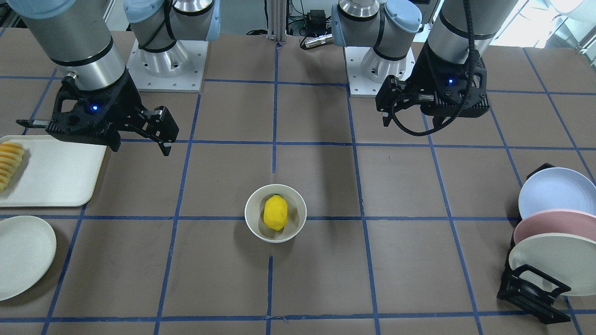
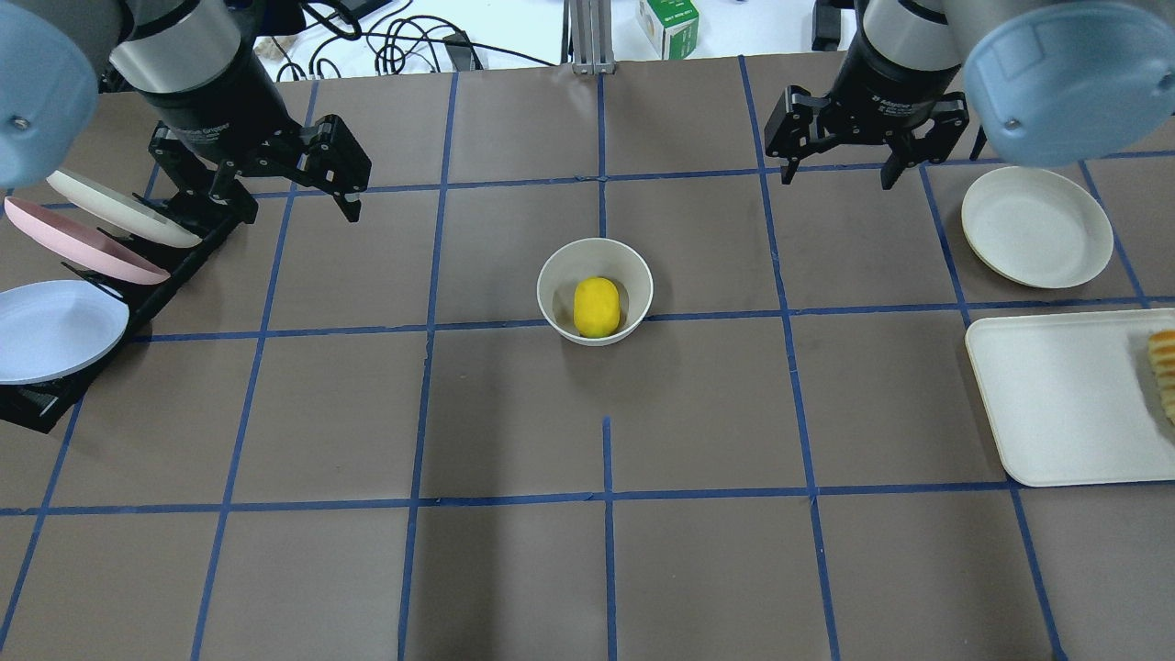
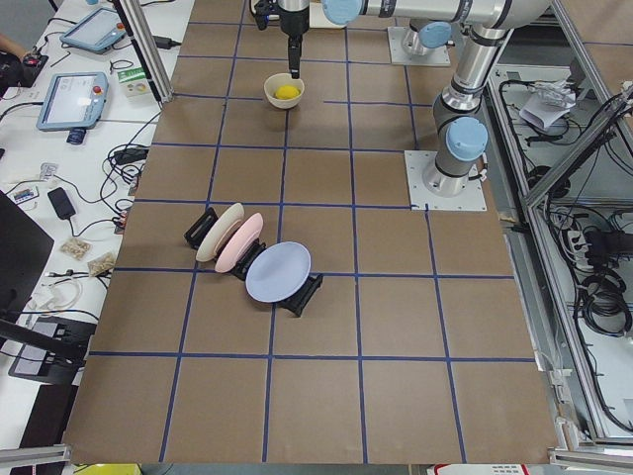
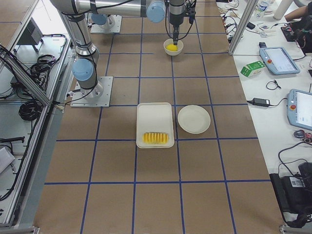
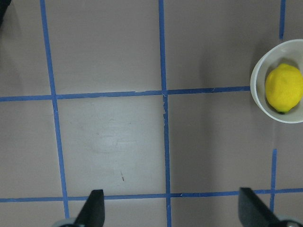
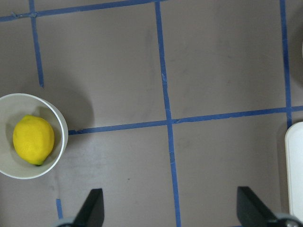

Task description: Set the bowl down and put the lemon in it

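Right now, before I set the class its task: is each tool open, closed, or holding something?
Left tool: open, holding nothing.
Right tool: open, holding nothing.

The bowl [image 2: 554, 286] stands upright near the middle of the bench [image 2: 514, 560], on a blue tape line, with the lemon [image 2: 597, 307] lying inside it. The left claw [image 2: 286, 204] hangs at the far left, the right claw [image 2: 839, 176] at the far right, both with jaws spread wide and holding nothing, both well apart from the bowl. Below the left claw, a black rack [image 2: 174, 266] holds 3 tilted plates: off-white [image 2: 119, 209], pink [image 2: 83, 243] and pale blue [image 2: 55, 329]. Near the right claw lies a flat plate [image 2: 1035, 226]. Just beside that plate, a white tray [image 2: 1065, 404] carries sliced food [image 2: 1163, 372] at the frame's edge.
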{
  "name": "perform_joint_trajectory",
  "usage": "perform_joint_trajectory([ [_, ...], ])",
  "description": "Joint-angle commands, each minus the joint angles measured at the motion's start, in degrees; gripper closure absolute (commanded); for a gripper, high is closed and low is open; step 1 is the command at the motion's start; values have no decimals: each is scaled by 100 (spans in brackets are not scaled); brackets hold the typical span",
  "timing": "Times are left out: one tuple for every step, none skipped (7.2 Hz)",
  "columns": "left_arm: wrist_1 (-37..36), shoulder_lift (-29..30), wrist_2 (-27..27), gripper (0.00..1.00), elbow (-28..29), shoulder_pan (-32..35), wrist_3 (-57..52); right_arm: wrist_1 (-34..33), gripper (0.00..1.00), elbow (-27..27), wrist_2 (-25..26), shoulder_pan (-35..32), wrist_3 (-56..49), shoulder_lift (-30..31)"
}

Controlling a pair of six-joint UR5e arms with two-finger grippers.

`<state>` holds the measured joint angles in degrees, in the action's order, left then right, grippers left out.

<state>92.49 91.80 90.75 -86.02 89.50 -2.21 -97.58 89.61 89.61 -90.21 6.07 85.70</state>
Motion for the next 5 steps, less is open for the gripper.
perform_joint_trajectory([
  [-3, -21, -161, 0, 50, 6, 1, 151, 0, -5, 49, 118, -53, 96],
  [-3, -74, -171, 0, 59, 15, -8, 169, 0, 38, 57, 92, -9, 262],
  [6, -100, -163, 0, 50, 15, -8, 177, 0, 47, 48, 101, -9, 324],
  [-3, -92, -180, 0, 59, 6, -8, 178, 0, 47, 48, 92, -9, 325],
  [-12, -66, -145, 0, 50, 15, -8, 178, 0, 47, 48, 100, -9, 325],
])
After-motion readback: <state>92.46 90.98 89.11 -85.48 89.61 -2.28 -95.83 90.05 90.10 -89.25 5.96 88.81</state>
